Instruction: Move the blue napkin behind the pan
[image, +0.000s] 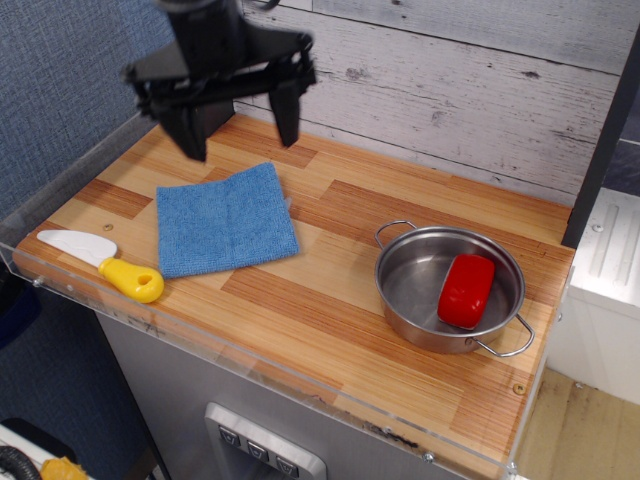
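**Hovering over the cloth, tool spread wide**

Lying flat on the left half of the table (330, 300), the blue napkin (226, 220) sits untouched, one far corner a little rumpled. Above its far edge hangs the tool (238, 128), fingers (286, 108) wide apart and pinching nothing. Over on the right, well apart from the cloth, there's the pan (412, 272) with a red block (467, 291) inside. Near left: a toy knife (100, 262), yellow handle, just beside the napkin.
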